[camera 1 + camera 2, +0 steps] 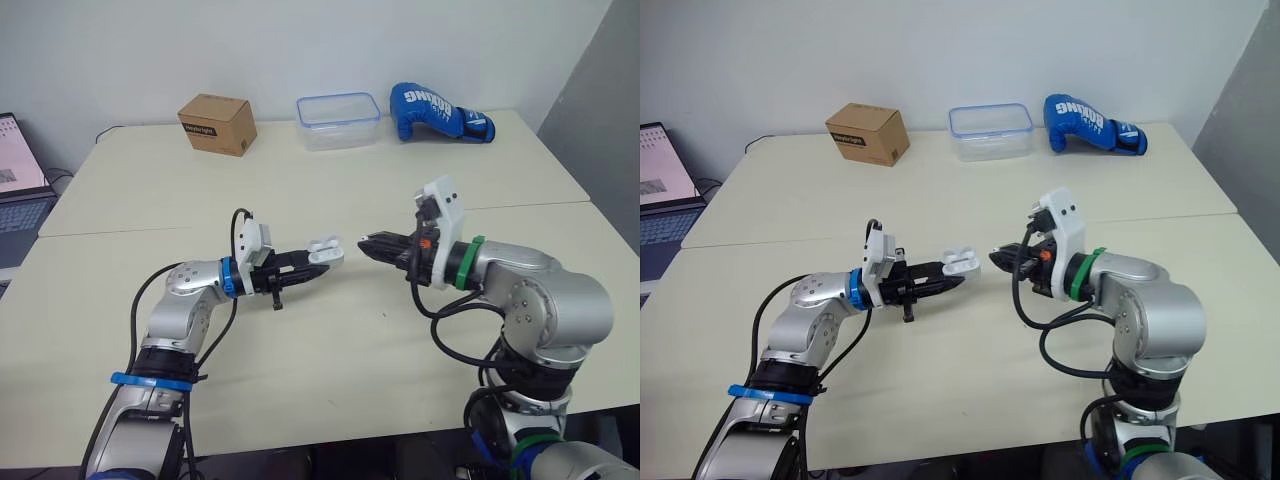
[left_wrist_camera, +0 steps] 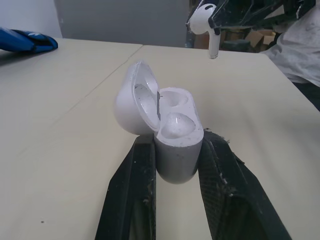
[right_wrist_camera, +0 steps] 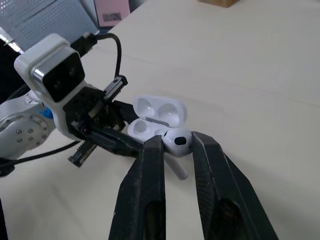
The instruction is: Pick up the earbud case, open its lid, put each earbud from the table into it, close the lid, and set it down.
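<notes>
My left gripper [image 1: 322, 262] is shut on the white earbud case [image 1: 326, 250] and holds it above the middle of the table. The case's lid [image 2: 131, 102] stands open, and the two wells in the body [image 2: 175, 145] look empty in the left wrist view. My right gripper [image 1: 364, 243] is shut on a white earbud [image 3: 177, 140], stem pointing down. It hovers just to the right of the case and slightly above it, a small gap apart. From the left wrist the same earbud [image 2: 205, 22] hangs beyond the open case.
Along the far table edge stand a cardboard box [image 1: 217, 123], a clear plastic container [image 1: 338, 120] and a blue boxing glove [image 1: 440, 113]. A laptop [image 1: 20, 180] sits off the table's left side. A seam [image 1: 120, 231] crosses the tabletop.
</notes>
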